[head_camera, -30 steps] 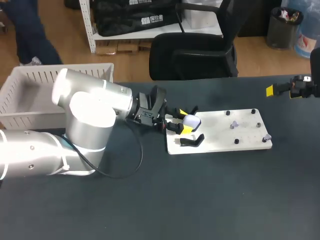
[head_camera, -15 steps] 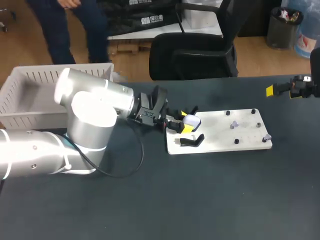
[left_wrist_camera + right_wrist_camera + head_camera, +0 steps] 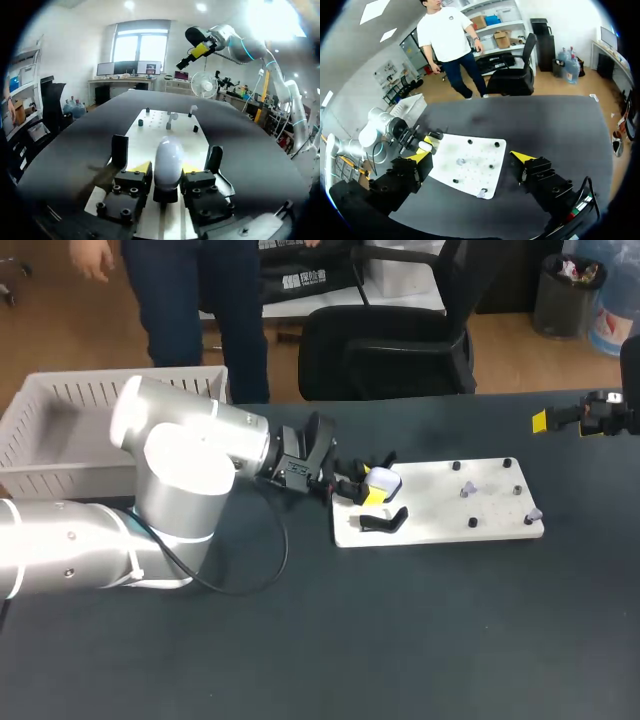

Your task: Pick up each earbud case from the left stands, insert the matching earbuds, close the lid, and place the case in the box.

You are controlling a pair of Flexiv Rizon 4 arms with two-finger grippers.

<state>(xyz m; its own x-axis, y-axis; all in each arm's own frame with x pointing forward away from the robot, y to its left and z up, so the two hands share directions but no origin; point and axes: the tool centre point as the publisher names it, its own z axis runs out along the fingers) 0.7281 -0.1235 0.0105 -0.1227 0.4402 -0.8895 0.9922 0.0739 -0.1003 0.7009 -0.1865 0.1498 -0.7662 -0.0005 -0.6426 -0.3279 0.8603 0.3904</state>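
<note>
The earbud case (image 3: pixel 168 156), white and egg-shaped, is standing at the end of the white board (image 3: pixel 440 502) that is nearest to my left arm. My left hand (image 3: pixel 371 485) is pinching it: in the left wrist view both yellow tips are pressing on its sides, one from each side. The case is sitting low between the fingers, with its rounded end pointing along the board.

Two black stands (image 3: pixel 385 522) are rising from the same end of the board, one on each side of the case, just outside my fingers.

On the other half of the board some black pegs (image 3: pixel 456 467) are standing, and between them the small pale earbuds (image 3: pixel 466 490) are sitting; one more is lying near the board's far corner. They are too small to describe further.

The board is lying flat on the dark table (image 3: pixel 400 640). The white box (image 3: pixel 60 430) with slotted walls is standing well apart from the board, beyond my left arm, at the table's edge.

My right hand (image 3: pixel 470 157) is hanging above the table well apart from the board, past its peg end, and its fingers are spread wide, holding nothing.
</note>
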